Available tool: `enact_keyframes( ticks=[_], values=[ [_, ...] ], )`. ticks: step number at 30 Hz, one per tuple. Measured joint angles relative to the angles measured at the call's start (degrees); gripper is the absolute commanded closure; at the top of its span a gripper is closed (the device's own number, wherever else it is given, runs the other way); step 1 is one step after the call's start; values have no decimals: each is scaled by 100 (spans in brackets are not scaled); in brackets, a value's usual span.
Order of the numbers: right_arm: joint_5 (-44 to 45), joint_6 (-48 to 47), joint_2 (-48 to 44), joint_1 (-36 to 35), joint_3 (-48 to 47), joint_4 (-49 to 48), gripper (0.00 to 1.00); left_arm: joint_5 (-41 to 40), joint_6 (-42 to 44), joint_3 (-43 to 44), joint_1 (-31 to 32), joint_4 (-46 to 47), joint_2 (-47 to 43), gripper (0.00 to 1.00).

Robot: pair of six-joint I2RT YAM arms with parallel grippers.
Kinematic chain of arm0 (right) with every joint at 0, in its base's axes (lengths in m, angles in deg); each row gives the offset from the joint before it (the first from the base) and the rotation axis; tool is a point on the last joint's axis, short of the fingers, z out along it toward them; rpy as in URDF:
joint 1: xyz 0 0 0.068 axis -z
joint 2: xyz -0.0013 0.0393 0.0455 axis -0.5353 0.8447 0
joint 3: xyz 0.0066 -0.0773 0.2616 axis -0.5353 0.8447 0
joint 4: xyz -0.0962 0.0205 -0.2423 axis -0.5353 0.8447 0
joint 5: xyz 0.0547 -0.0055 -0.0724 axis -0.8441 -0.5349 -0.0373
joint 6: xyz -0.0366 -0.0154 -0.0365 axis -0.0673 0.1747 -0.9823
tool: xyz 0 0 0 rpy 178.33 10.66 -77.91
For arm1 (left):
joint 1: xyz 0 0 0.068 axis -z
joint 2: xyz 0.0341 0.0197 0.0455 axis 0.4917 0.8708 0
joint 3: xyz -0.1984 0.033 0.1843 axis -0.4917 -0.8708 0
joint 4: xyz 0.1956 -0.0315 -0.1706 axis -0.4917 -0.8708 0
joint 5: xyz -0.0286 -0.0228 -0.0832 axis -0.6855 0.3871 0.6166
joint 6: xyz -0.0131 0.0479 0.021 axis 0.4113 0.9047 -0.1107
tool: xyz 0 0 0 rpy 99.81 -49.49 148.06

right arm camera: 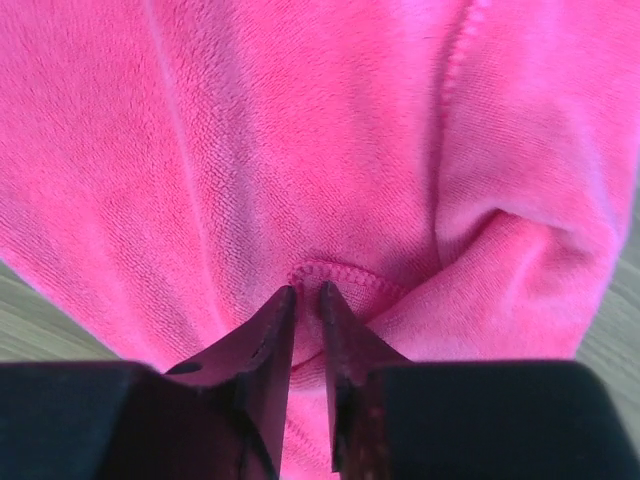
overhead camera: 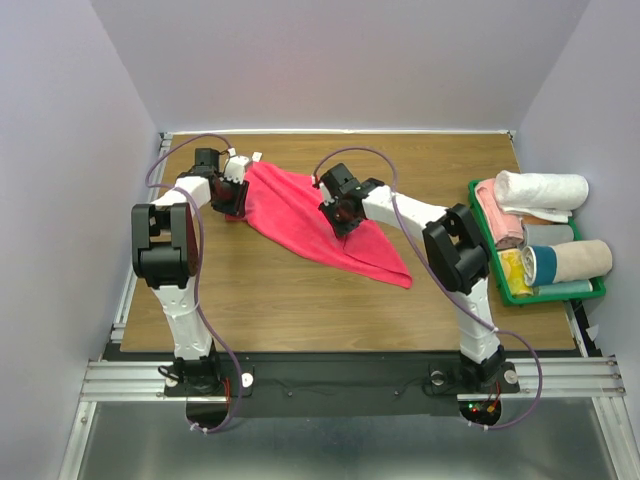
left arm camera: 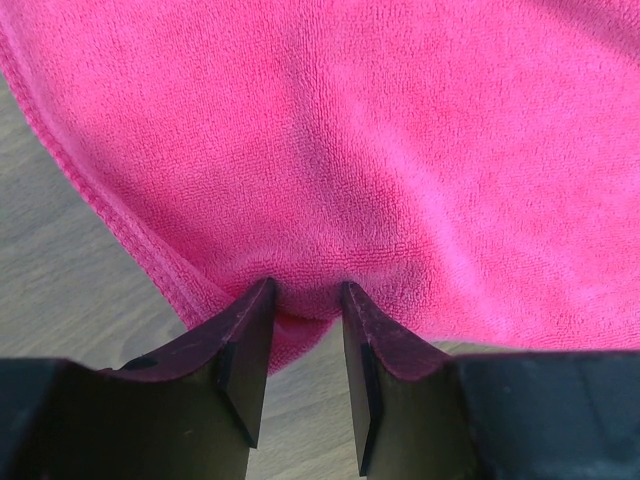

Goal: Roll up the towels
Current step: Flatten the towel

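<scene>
The bright pinkish-red towel [overhead camera: 300,215] lies stretched across the middle of the table, with one end trailing toward the front right. A small white tag [overhead camera: 256,157] shows at its far left corner. My left gripper [overhead camera: 232,196] is at the towel's left end. In the left wrist view its jaws [left arm camera: 307,298] stand a little apart, with the towel's hemmed edge [left arm camera: 300,315] between their tips. My right gripper [overhead camera: 340,216] sits on the towel's middle. In the right wrist view it [right arm camera: 307,295] is nearly closed on a fold of the stitched hem [right arm camera: 340,272].
A green basket [overhead camera: 503,290] at the table's right edge holds several rolled towels, among them a white one [overhead camera: 545,190] and a beige one [overhead camera: 575,260]. Bare wood table [overhead camera: 250,300] lies in front of the towel. Walls enclose the left, back and right.
</scene>
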Motion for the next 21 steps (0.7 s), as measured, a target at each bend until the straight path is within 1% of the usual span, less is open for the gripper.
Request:
enact_keyframes(
  ticks=[1, 2, 8, 14, 19, 21],
  values=[
    [28, -4, -33, 0, 4, 0, 90, -11, 0, -33, 0, 11, -22, 57],
    [63, -24, -81, 2, 11, -4, 99, -22, 0, -55, 0, 26, -33, 57],
    [186, -66, -448, 81, 83, -15, 99, -131, 72, -273, 2, 72, -195, 60],
    [186, -225, -1257, 372, 645, 37, 99, -323, 494, -791, 0, -291, -715, 64],
    [26, -485, -2354, 962, 1340, 122, 99, -551, 1093, -1613, 0, -826, -1453, 67],
    [-15, -597, -2706, 1182, 1567, 144, 99, -675, 1410, -2024, 0, -1172, -1821, 67]
  ],
)
